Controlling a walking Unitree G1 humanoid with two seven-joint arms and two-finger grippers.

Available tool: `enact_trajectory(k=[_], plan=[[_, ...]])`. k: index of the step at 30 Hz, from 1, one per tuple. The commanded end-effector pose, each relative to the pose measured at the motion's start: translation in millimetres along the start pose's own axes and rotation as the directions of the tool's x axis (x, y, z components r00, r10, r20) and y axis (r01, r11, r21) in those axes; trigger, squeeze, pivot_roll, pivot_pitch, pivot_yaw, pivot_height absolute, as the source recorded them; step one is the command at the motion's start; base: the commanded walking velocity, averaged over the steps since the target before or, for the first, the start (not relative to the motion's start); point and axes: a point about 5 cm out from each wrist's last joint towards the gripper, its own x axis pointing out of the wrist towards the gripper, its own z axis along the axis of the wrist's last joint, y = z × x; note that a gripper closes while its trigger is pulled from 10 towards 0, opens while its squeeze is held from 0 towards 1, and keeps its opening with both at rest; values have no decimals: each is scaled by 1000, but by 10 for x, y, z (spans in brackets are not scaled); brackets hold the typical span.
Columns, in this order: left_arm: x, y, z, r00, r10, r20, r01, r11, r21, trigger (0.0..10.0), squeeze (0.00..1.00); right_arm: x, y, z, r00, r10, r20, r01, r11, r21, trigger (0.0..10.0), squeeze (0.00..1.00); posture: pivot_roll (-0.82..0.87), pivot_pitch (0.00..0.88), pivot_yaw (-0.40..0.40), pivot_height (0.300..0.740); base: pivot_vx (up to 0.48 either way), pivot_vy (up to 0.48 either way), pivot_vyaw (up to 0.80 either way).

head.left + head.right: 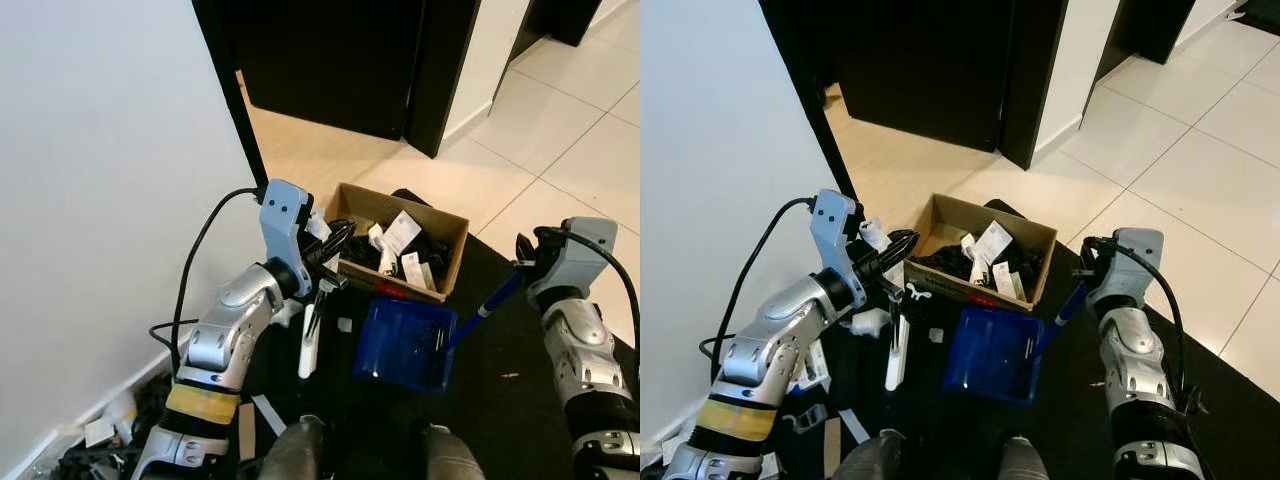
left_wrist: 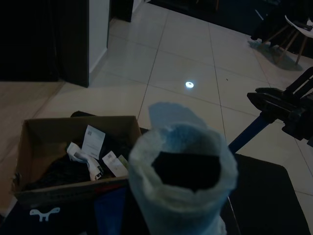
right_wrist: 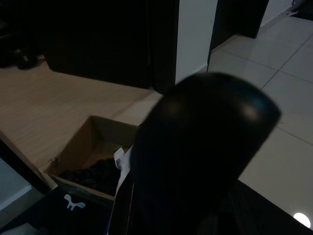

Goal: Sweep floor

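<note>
My left gripper [image 1: 333, 248] is above a long white thing [image 1: 309, 345], which lies on the black mat. The pale wrapping around that gripper's finger sits close to the lens in the left wrist view. My right gripper [image 1: 527, 262] is shut on the blue handle [image 1: 490, 303] of a blue dustpan [image 1: 402, 345]. The pan rests on the mat, just in front of an open cardboard box [image 1: 452, 232] holding paper scraps and dark rubbish. A dark rounded end [image 3: 205, 147] blocks much of the right wrist view.
A white wall [image 1: 100, 200] runs close along my left, with scraps and litter [image 1: 100, 430] at its foot. Dark door panels [image 1: 330, 60] stand behind the box. Pale floor tiles [image 1: 560, 130] spread to the right, and the black mat [image 1: 500, 400] lies under me.
</note>
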Motion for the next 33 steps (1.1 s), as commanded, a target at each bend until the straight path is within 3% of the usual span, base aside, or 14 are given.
enact_trajectory(k=[1,33], plan=[[-10,-26,38,999,-12,30,12,1000,16,10000,0,-24,-25,8,1000,-8,8,7,1000,16,10000,0,94,143,62,740,345,0,0],[0,-9,50,999,-13,36,12,1000,17,10000,0,-33,3,-23,1000,-5,-7,5,1000,23,10000,0,96,148,65,740,427,0,0]])
